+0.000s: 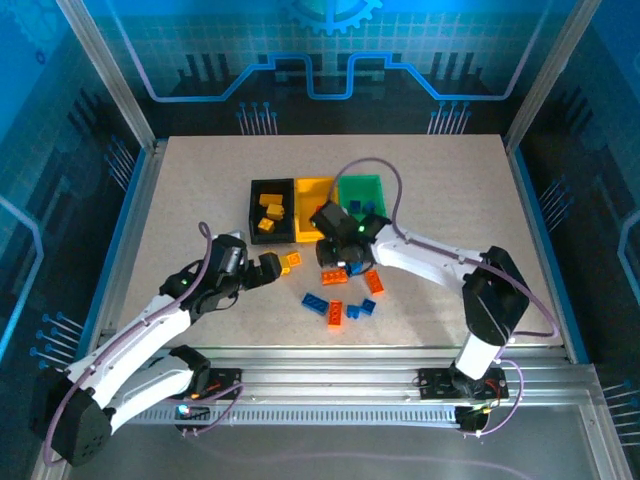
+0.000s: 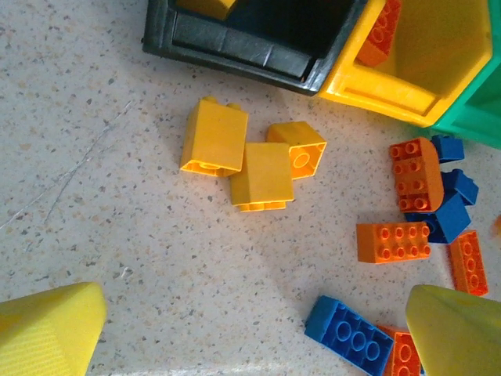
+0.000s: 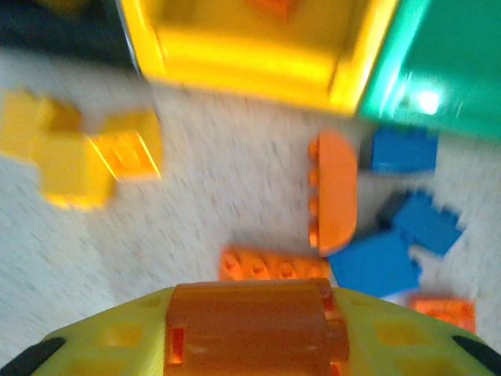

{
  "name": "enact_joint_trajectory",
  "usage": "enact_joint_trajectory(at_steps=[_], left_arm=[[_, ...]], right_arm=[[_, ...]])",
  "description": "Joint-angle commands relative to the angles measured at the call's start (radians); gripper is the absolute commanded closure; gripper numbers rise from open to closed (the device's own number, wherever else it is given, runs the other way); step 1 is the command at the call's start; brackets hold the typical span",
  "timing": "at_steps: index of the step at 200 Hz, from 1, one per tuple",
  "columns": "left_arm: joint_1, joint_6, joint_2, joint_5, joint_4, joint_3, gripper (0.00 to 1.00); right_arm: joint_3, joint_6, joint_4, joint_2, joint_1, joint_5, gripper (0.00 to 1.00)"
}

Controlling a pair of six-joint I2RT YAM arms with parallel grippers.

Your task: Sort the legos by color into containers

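The black bin, yellow bin and green bin stand in a row at mid-table. Yellow bricks lie in the black one and blue bricks in the green one. My right gripper is shut on an orange-red brick, just in front of the yellow bin. My left gripper is open, low over bare table, with nothing between its fingers. Ahead of it lie three yellow bricks. To its right lie orange bricks and blue bricks.
More loose orange and blue bricks are scattered near the table's front middle. The two grippers are close together in front of the bins. An orange brick lies in the yellow bin. The right wrist view is motion-blurred.
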Motion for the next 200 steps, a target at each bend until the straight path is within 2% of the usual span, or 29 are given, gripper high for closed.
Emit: enact_joint_trajectory(at_steps=[1,39,68,101,115,151,200], left_arm=[[0.008,-0.032,0.000,0.011,0.004,-0.021,0.01],[0.005,-0.050,0.009,0.040,-0.009,-0.033,0.01],[0.005,-0.059,0.003,0.058,-0.010,-0.045,0.01],[0.004,-0.056,0.003,0.066,-0.015,-0.048,0.01],[0.005,-0.057,0.003,0.064,-0.013,-0.049,0.01],[0.004,-0.062,0.003,0.069,-0.001,-0.054,0.01],[0.005,-0.068,0.009,0.077,0.015,-0.059,0.01]], right_arm=[[0.119,-0.058,-0.008,0.096,-0.041,-0.015,0.59],[0.372,-0.076,-0.046,0.318,-0.118,0.009,0.58],[0.524,-0.051,-0.081,0.445,-0.154,-0.026,0.55],[0.607,-0.038,-0.103,0.492,-0.165,-0.038,0.38],[0.613,-0.038,-0.108,0.478,-0.166,-0.038,0.34],[0.469,-0.024,-0.062,0.341,-0.162,-0.052,0.33],[0.021,0.037,0.015,0.023,-0.149,-0.073,0.32]])
